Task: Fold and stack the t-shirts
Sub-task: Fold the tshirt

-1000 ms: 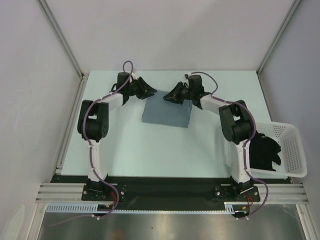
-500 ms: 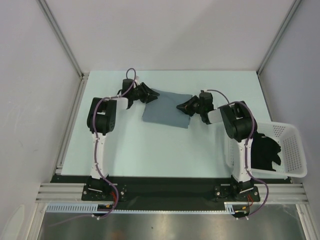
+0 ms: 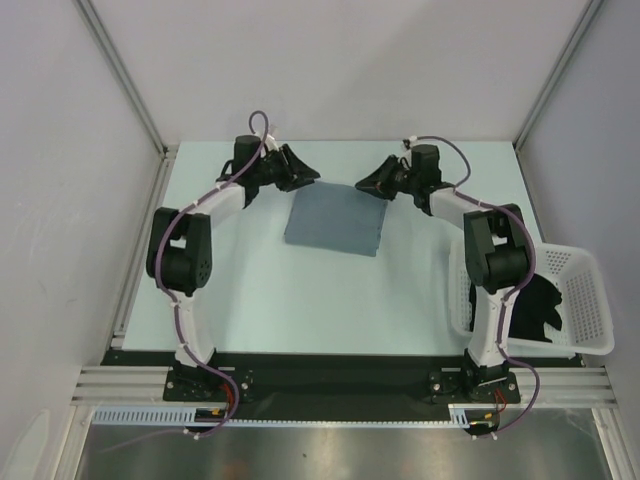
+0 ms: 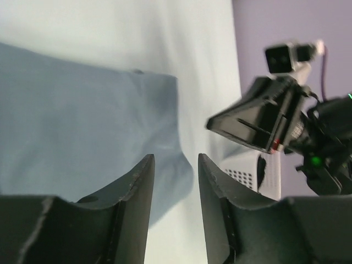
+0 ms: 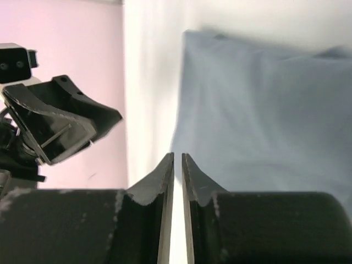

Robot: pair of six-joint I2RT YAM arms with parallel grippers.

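Observation:
The slate grey-blue t-shirt (image 3: 335, 222) lies folded into a flat rectangle on the pale table. It also shows in the left wrist view (image 4: 82, 110) and the right wrist view (image 5: 264, 110). My left gripper (image 3: 305, 172) hovers just past the shirt's far left corner, jaws open and empty (image 4: 176, 159). My right gripper (image 3: 365, 183) hovers at the far right corner, jaws nearly closed with nothing between them (image 5: 177, 157). The black t-shirt (image 3: 530, 305) lies crumpled in the white basket (image 3: 590, 300).
The white lattice basket stands at the table's right front edge, beside the right arm's base. White walls and metal frame posts (image 3: 130, 95) enclose the table on three sides. Each wrist view shows the other gripper across the shirt.
My right gripper has moved from the shirt's right edge back to its far right corner. My left gripper has drawn back off the far left corner. The shirt stays flat.

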